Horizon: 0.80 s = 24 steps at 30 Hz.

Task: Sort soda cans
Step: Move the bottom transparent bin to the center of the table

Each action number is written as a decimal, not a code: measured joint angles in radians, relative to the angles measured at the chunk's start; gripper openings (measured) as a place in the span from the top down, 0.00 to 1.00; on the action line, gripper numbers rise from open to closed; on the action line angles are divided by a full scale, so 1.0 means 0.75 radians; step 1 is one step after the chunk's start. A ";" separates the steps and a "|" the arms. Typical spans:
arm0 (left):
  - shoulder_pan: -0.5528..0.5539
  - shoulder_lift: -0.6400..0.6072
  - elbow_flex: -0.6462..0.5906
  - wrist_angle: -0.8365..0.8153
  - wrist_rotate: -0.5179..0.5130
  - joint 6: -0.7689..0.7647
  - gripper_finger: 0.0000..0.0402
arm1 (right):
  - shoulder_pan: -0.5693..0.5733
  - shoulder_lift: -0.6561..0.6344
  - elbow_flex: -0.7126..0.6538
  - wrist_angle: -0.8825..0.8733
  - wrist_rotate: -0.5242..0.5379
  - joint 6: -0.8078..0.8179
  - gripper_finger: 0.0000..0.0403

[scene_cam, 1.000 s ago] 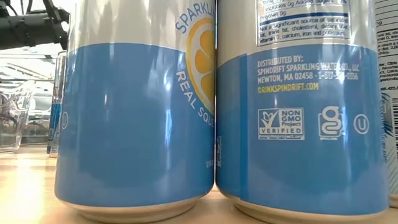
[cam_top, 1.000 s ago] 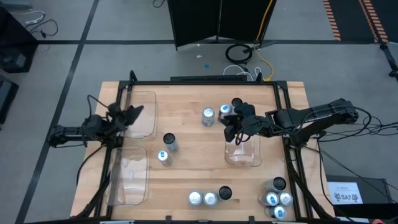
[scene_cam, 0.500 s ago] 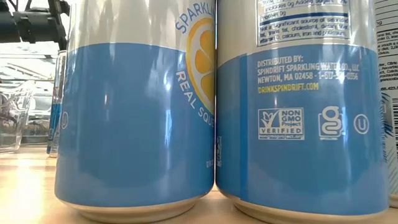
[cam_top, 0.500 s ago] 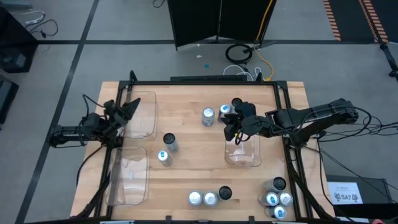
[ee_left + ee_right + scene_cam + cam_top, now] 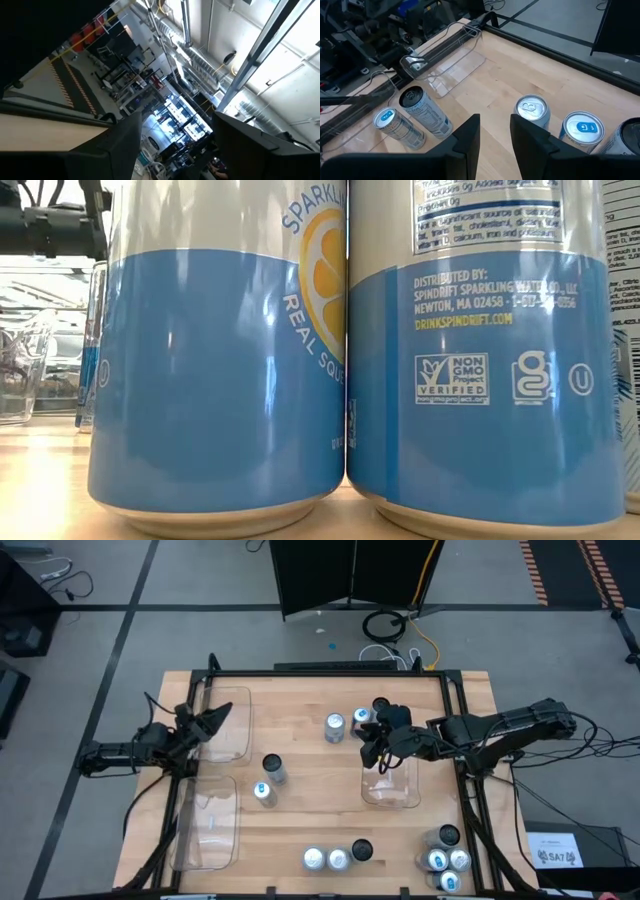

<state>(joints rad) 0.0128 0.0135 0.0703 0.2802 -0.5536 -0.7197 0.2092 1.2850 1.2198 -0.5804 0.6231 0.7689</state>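
Note:
Soda cans stand upright on the wooden table: three at the far middle, two left of centre, three at the near edge, several at the near right corner. My left gripper hovers open over the far left clear tray, tipped upward, with nothing between its fingers. My right gripper hangs over the far end of the right clear tray. Its fingers stand a little apart, with bare table showing between them.
A second clear tray lies at the near left. Dark rails frame the table. Two blue cans fill the low view. Bare wood lies between the centre cans and the right tray.
My left gripper has opened above the far left tray. It rose a little and came back down.

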 joint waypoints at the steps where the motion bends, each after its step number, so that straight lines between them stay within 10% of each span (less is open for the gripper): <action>1: 0.000 0.000 0.000 0.000 -0.001 -0.001 0.37 | 0.000 0.000 0.000 0.000 -0.001 -0.001 0.75; 12: 0.000 0.000 0.001 -0.036 0.029 0.105 0.35 | 0.000 0.000 0.000 -0.001 -0.001 0.002 0.75; 24: 0.000 0.000 0.001 -0.033 -0.076 0.097 0.02 | 0.000 0.000 0.000 0.000 -0.001 0.005 0.75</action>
<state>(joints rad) 0.0128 0.0135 0.0711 0.2556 -0.6108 -0.6469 0.2092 1.2850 1.2198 -0.5804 0.6228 0.7730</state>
